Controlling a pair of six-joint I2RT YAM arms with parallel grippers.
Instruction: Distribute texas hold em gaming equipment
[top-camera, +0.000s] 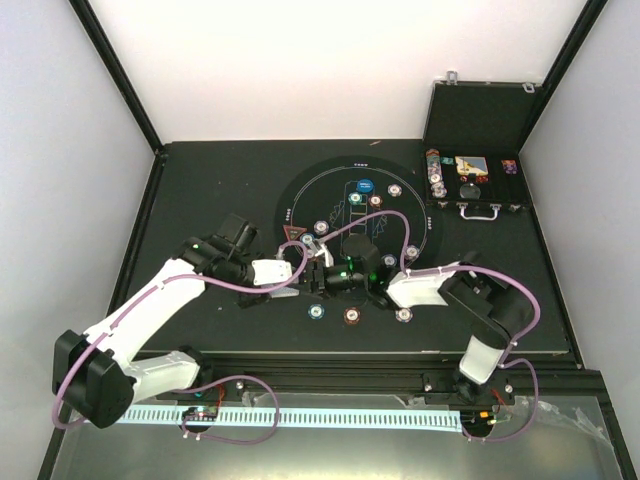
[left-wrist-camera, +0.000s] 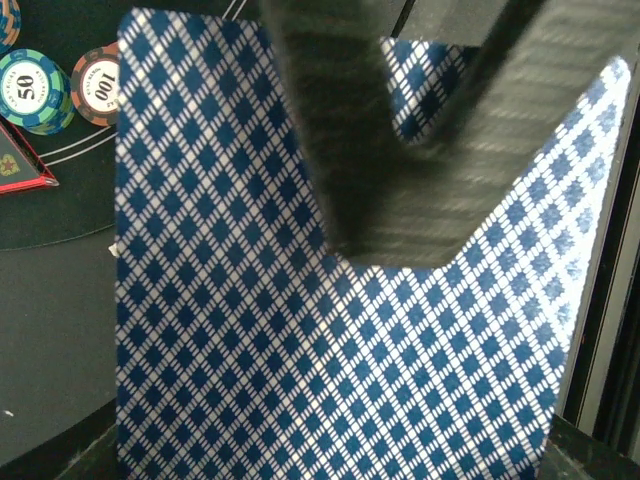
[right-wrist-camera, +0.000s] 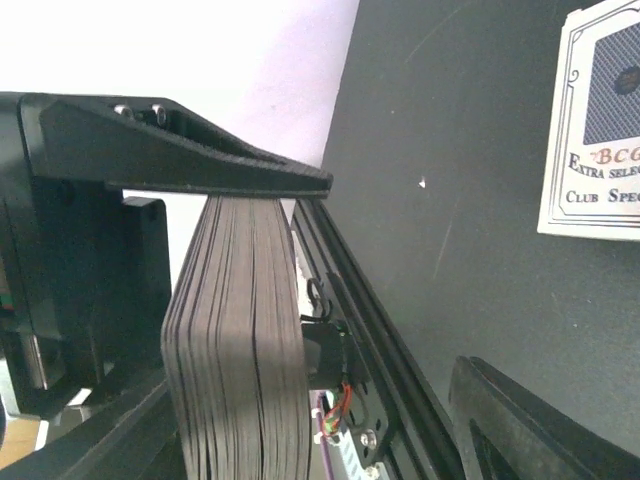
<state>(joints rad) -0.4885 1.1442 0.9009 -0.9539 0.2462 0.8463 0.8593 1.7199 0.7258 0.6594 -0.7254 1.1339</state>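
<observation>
My left gripper (top-camera: 312, 278) is shut on a deck of playing cards over the middle of the round black mat (top-camera: 300, 195). In the left wrist view the deck's blue diamond-patterned back (left-wrist-camera: 250, 330) fills the frame and hides my own fingers. A dark finger (left-wrist-camera: 370, 150) of the right gripper lies across it. My right gripper (top-camera: 335, 280) meets the left one head-on. The right wrist view shows the deck (right-wrist-camera: 240, 340) edge-on between its jaws, and the right finger (right-wrist-camera: 510, 420) stands apart from the cards. Poker chips (top-camera: 352, 316), a blue button (top-camera: 365, 185) and a red triangle (top-camera: 295, 234) lie on the mat.
An open black case (top-camera: 475, 185) with chips and a card box stands at the back right. A green chip (left-wrist-camera: 35, 90), a brown-red chip (left-wrist-camera: 97, 85) and the triangle's corner (left-wrist-camera: 20, 165) lie left of the deck. A card box (right-wrist-camera: 600, 130) shows in the right wrist view.
</observation>
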